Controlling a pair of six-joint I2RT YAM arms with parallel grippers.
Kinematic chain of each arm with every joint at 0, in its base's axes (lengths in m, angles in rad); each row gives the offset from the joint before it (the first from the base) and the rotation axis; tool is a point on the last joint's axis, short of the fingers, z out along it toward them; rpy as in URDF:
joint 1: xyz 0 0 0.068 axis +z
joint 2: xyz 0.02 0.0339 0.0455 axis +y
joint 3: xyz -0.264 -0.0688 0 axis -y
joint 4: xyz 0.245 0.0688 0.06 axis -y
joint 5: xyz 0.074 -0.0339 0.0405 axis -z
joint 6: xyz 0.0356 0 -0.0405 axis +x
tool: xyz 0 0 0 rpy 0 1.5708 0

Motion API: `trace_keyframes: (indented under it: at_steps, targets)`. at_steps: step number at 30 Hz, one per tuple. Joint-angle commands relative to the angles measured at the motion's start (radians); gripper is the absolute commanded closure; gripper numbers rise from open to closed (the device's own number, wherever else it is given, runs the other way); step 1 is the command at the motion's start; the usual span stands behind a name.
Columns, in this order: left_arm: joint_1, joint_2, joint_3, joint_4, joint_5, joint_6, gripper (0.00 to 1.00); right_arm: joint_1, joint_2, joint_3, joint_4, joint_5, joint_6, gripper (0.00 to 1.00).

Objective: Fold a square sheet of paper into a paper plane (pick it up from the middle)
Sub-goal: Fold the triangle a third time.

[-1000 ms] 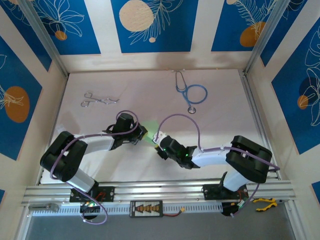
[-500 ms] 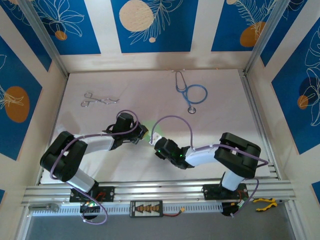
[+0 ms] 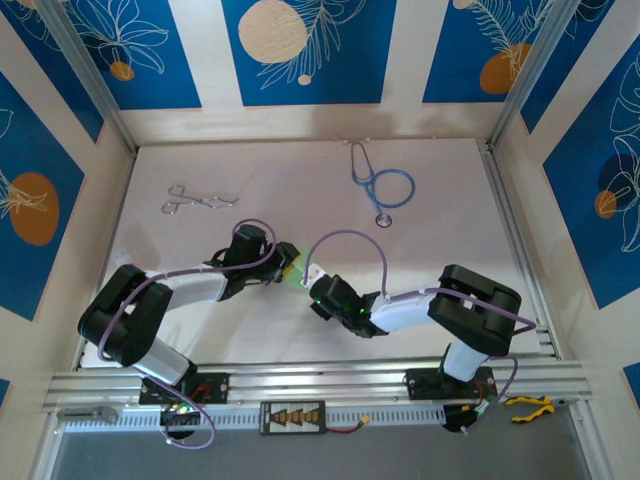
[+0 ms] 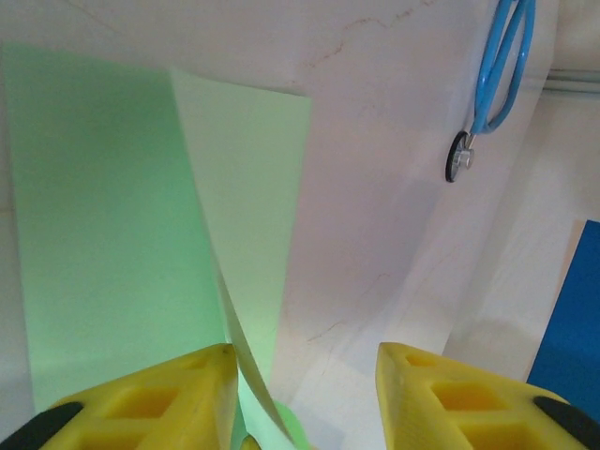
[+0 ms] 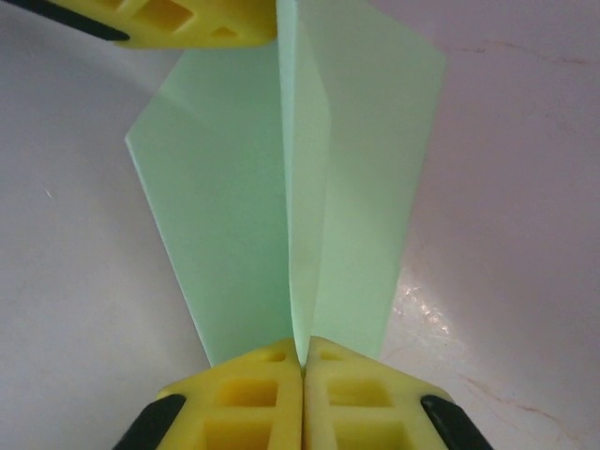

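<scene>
- I see the right gripper (image 5: 302, 364) closed on the green paper sheet (image 5: 234, 216), pinching its raised crease at the bottom centre of the right wrist view.
- Sheet is half folded: one flap stands up along the crease, the rest lies on the desk (image 3: 440, 250).
- Left gripper (image 4: 305, 375) is open, fingers apart at the bottom of the left wrist view. The upright flap runs between them, close to the left-hand finger; can't tell if it touches.
- From above, the sheet sits mid-frame between both grippers, mostly hidden.
- Blue stethoscope (image 3: 385, 187) is upper centre-right and metal forceps (image 3: 200, 200) upper left, both well apart from the sheet.
</scene>
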Motion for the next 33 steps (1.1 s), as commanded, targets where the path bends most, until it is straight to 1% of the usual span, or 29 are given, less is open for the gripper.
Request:
trace_keyframes:
  at_steps: [1, 5, 9, 13, 20, 26, 33]
  targets:
    - [0.02, -0.014, -0.001, -0.01, 0.013, 0.031, 0.56, -0.017, -0.039, -0.024, 0.033, -0.058, 0.037, 0.93]
    - [0.031, 0.001, -0.01, -0.009, 0.022, 0.033, 0.56, -0.034, -0.054, -0.037, 0.045, -0.115, 0.053, 0.94]
    - [0.038, 0.023, -0.009, 0.01, 0.046, 0.037, 0.59, -0.049, -0.06, -0.051, 0.061, -0.161, 0.074, 0.94]
    - [0.044, 0.037, -0.005, 0.009, 0.053, 0.039, 0.68, -0.057, -0.067, -0.061, 0.067, -0.184, 0.088, 0.94]
    - [0.049, 0.035, -0.001, 0.003, 0.057, 0.041, 0.87, -0.069, -0.072, -0.068, 0.059, -0.205, 0.107, 0.92]
    - [0.058, 0.019, 0.001, -0.016, 0.059, 0.048, 0.98, -0.075, -0.08, -0.07, 0.037, -0.196, 0.101, 0.88]
    - [0.062, 0.012, 0.003, -0.019, 0.064, 0.046, 1.0, -0.084, -0.087, -0.066, 0.008, -0.179, 0.083, 0.83]
